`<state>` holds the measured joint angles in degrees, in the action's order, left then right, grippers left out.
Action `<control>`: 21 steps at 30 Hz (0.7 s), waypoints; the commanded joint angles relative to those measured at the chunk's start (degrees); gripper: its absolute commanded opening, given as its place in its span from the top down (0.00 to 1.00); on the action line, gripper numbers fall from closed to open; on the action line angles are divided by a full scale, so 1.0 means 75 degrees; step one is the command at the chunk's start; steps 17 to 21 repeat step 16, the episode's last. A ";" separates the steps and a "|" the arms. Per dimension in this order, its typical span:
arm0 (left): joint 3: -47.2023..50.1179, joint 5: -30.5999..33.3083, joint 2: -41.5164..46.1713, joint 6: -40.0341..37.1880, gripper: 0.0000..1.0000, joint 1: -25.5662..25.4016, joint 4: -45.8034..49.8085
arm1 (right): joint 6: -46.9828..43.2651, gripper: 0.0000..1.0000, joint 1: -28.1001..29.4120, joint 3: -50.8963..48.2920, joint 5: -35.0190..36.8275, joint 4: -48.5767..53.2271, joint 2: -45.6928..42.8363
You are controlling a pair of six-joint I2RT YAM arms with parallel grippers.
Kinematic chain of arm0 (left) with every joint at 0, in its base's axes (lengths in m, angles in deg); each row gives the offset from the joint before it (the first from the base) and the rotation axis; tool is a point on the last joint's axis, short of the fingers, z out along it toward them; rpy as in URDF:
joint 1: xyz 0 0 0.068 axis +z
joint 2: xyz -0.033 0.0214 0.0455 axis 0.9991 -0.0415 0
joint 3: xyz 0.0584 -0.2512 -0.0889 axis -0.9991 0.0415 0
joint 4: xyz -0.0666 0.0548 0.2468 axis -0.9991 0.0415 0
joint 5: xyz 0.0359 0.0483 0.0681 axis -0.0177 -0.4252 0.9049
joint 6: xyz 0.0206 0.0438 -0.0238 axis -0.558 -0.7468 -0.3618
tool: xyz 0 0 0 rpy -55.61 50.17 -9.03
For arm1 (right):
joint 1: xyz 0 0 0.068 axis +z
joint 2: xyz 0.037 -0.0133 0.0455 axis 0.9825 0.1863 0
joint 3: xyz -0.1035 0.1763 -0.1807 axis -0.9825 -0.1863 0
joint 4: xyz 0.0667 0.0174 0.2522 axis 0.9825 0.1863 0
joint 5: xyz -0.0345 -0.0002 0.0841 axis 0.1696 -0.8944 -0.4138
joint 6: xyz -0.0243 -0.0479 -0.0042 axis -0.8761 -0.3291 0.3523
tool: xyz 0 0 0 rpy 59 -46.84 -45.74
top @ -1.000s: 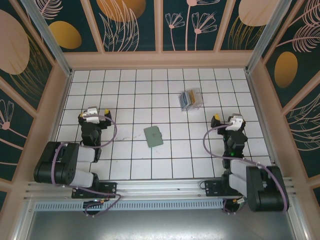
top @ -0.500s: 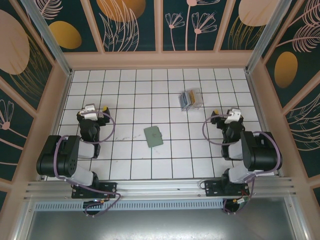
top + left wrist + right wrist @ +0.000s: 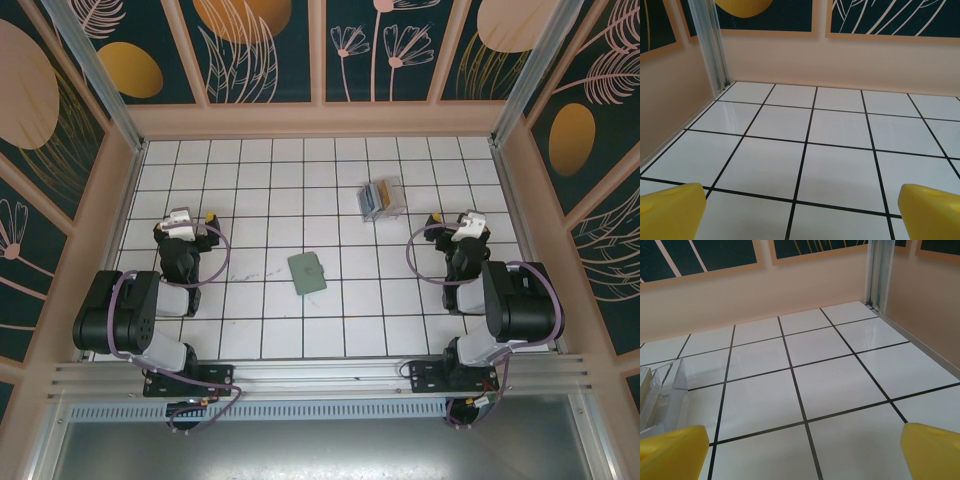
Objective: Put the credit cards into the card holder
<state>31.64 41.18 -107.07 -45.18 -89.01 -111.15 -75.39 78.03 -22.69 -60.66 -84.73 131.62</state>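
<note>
Looking from the near edge outward, I have both arms folded back over their bases, with each wrist raised above the white tiled table [image 3: 260, 180]. The left gripper [image 3: 183, 220] sits over the left side of the table, and in its wrist camera the left gripper [image 3: 800, 215] has its yellow fingers [image 3: 670, 210] spread wide with nothing between them, just bare tiles ahead. The right gripper [image 3: 458, 222] mirrors it on the right side, and the right gripper [image 3: 802, 452] is likewise spread wide and empty. Between the two arms, near the table's middle, the sage-green card holder [image 3: 307, 272] lies flat and closed, slightly askew to the grid. Farther back and right of centre, the credit cards [image 3: 382, 198] stand bunched in a clear plastic stand [image 3: 667, 390], well apart from both grippers.
</note>
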 commanded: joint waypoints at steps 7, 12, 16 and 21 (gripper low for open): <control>-0.0041 -0.0059 0.0041 0.0136 0.01 0.0056 -0.0184 | -0.0236 0.01 0.0001 0.0272 -0.0724 0.0241 -0.0027; -0.0035 -0.0059 0.0037 0.0133 0.01 0.0056 -0.0187 | -0.0238 0.01 -0.0004 0.0289 -0.0729 0.0252 -0.0027; -0.0040 -0.0059 0.0048 0.0136 0.01 0.0056 -0.0187 | -0.0243 0.01 0.0024 0.0214 -0.0727 0.0137 -0.0035; -0.0040 -0.0059 0.0048 0.0136 0.01 0.0056 -0.0187 | -0.0243 0.01 0.0024 0.0214 -0.0727 0.0137 -0.0035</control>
